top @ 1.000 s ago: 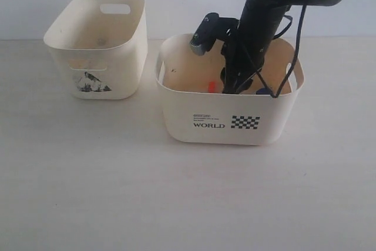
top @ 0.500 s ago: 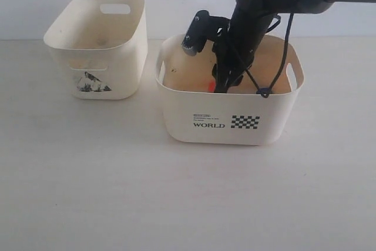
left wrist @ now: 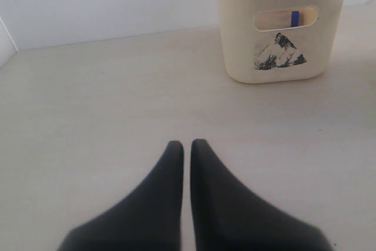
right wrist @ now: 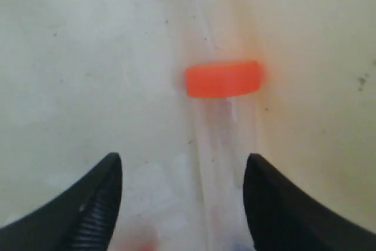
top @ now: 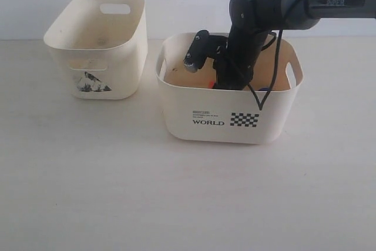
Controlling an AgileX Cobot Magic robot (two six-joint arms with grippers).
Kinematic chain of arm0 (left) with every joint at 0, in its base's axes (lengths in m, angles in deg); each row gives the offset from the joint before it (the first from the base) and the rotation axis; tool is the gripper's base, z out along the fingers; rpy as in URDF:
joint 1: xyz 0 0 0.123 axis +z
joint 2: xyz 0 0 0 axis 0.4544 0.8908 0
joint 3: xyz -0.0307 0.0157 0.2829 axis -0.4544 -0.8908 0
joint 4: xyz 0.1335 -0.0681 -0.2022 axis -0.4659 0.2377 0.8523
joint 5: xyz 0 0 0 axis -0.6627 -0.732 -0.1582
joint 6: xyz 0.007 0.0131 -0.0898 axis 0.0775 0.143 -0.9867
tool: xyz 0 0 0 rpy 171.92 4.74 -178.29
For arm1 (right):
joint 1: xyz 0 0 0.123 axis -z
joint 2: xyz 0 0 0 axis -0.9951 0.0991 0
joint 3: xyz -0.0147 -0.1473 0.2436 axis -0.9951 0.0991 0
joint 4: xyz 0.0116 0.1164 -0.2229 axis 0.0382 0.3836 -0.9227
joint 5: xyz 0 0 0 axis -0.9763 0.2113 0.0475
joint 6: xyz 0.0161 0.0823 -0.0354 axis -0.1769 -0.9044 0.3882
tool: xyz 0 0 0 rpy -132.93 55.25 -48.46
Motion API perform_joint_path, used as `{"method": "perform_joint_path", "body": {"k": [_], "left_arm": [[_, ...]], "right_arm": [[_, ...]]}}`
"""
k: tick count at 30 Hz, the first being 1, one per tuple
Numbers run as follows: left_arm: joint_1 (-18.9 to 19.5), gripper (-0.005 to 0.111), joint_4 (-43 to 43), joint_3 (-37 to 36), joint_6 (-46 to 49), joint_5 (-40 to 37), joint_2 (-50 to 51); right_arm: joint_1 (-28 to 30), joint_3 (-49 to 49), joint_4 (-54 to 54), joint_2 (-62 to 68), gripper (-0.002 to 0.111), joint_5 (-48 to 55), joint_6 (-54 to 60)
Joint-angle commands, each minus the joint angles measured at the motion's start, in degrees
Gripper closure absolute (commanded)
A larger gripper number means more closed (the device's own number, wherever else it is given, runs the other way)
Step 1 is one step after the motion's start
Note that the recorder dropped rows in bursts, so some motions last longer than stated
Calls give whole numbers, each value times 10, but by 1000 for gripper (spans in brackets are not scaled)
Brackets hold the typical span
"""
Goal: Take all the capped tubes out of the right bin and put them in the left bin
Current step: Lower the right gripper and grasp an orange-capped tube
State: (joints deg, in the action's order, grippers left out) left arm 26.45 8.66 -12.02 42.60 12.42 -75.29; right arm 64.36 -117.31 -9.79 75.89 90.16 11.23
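The right bin (top: 176, 101), cream with "WORLD" printed on it, has my right arm reaching down into it. On the bin's floor lies a clear capped tube with an orange-red cap (right wrist: 223, 79), its cap also showing over the rim (top: 210, 83). My right gripper (right wrist: 183, 166) hangs open just above the tube, whose clear body runs between the two fingers without touching either. The left bin (top: 97, 57) stands apart to the left. Through its slot handle a blue cap (left wrist: 295, 18) shows. My left gripper (left wrist: 187, 145) is shut over bare table, well short of the left bin (left wrist: 276, 57).
Both bins stand on a pale table against a white wall. A black cable (top: 261, 95) from the right arm droops over the right bin's front rim. The walls of that bin closely surround the right gripper.
The right arm has sunk lower into the right bin and shifted a little left, toward the orange-capped tube. The left arm and the left bin have stayed put, but the right bin has been nudged slightly back.
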Motion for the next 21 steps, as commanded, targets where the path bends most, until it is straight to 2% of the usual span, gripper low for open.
{"method": "perform_joint_path", "body": {"k": [1,6,21], "left_arm": [[0,102,4,2,-5,5,0],[0,102,4,2,-5,5,0],[0,102,4,2,-5,5,0]], "right_arm": [[0,0,-35,-2,50,-24,-1],[0,0,-64,-2,50,-27,-16],[0,0,-37,53,50,-38,-21]]}}
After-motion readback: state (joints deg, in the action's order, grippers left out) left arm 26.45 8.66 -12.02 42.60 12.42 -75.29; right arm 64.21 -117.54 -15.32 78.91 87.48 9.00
